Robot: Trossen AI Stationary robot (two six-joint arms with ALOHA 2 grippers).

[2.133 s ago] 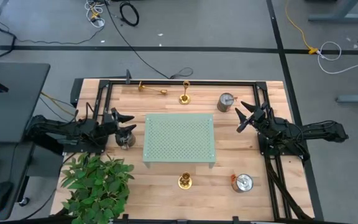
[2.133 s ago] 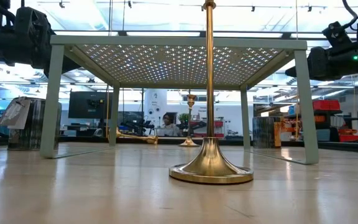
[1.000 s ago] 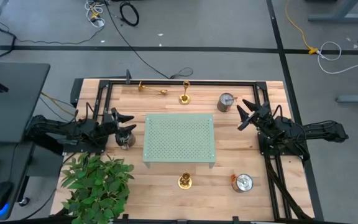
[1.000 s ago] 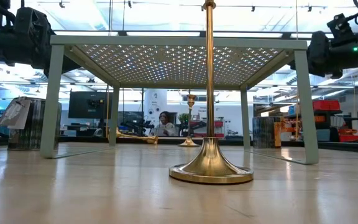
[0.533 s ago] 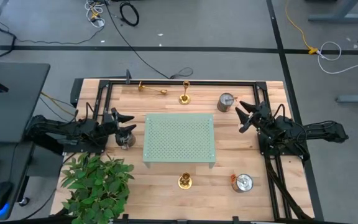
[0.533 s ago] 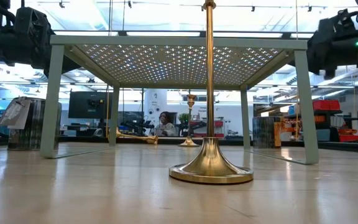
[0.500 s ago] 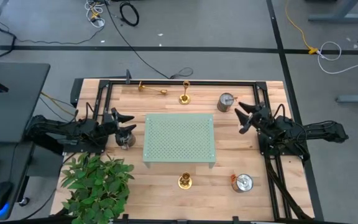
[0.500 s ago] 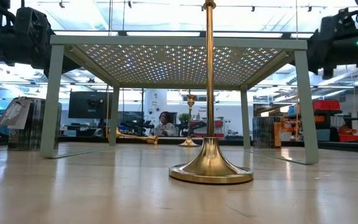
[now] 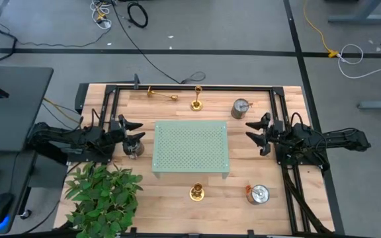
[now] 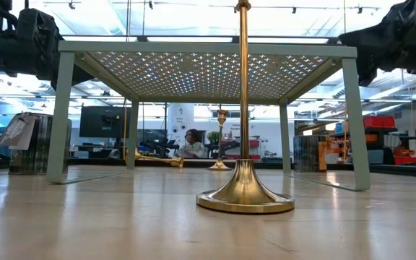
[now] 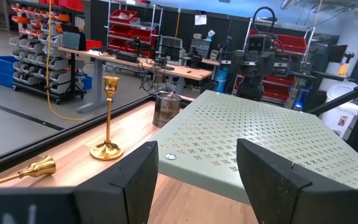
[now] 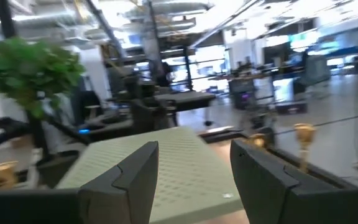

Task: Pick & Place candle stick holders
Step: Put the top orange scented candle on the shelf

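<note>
Three gold candlesticks show, each with a slim tall stem. One stands on its round base near the front edge (image 9: 197,192) (image 10: 244,144). One stands at the far middle (image 9: 196,99) (image 11: 107,118). One lies on its side at the far left (image 9: 161,93) (image 11: 23,171). My left gripper (image 9: 135,130) (image 11: 197,180) is open and empty, left of the green perforated stand (image 9: 190,147). My right gripper (image 9: 253,134) (image 12: 194,180) is open and empty, right of the stand and pointing at it.
A can (image 9: 134,147) stands just by my left gripper, another (image 9: 241,108) at the far right, and a third (image 9: 258,194) at the near right. A green plant (image 9: 101,192) fills the near left corner. A black frame rail (image 9: 197,86) runs along the far edge.
My right gripper has swung from pointing toward the far left to pointing level at the stand. It has moved a little toward the table's left and near edges. It stays open. My left arm and the candlesticks have kept still.
</note>
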